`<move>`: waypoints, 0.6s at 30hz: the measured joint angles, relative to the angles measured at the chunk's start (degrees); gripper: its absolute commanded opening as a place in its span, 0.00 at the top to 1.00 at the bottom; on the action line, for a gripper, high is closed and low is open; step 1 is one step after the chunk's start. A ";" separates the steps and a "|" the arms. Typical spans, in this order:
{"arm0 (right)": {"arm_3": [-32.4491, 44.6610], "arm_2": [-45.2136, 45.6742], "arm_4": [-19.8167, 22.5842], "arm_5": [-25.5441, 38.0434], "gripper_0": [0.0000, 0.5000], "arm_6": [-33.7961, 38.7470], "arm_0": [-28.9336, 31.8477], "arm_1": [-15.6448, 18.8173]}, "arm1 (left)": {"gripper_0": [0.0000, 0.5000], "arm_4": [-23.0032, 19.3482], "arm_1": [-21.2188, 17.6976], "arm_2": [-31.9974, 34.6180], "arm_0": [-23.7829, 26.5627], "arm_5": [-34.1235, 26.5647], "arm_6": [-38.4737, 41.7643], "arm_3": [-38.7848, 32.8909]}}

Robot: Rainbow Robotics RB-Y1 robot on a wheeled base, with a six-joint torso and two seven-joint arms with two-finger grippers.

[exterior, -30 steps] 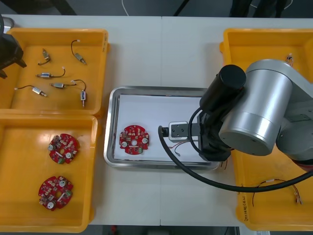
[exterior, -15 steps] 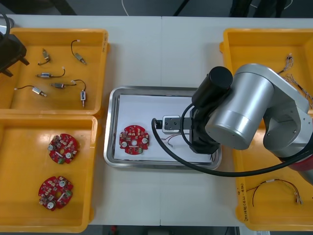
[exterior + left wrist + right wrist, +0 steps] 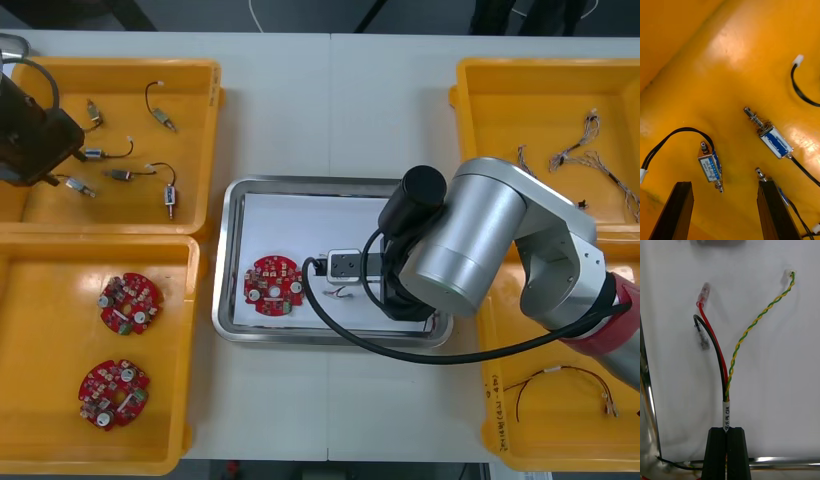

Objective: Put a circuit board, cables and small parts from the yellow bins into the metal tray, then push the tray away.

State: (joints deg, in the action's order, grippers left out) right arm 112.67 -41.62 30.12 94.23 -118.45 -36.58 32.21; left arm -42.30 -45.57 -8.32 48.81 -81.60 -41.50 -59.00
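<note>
Red, black and yellow-green wires form the cable [image 3: 726, 410] pinched tight in our right gripper [image 3: 726, 429], over the white inside of the metal tray [image 3: 320, 183] near a circuit board [image 3: 275, 285]. Our left gripper [image 3: 724, 183] hangs wide open and holds nothing, above small metal parts [image 3: 709, 167] in a yellow bin [image 3: 120, 205].

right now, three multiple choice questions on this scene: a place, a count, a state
1. The right pincer is over: A a right bin; B the metal tray; C bare table.
2. Red circuit boards in the near left bin: A one; B four; C two.
3. The left pincer is: A open; B shut on a board; C shut on nothing.
1 B, the tray's white floor lies behind its held cable. 2 C, two lie there. 3 A, its fingers stand apart above small metal parts.
</note>
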 measured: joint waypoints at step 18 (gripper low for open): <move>-1.88 -0.26 -0.35 -0.39 0.00 -1.55 0.00 -1.28 | 0.00 0.60 1.15 -3.52 0.01 3.69 0.00 4.61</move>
State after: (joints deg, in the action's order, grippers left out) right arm 110.79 -41.88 29.77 93.84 -120.00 -36.59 30.94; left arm -41.70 -44.42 -11.83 48.82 -77.92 -41.50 -54.39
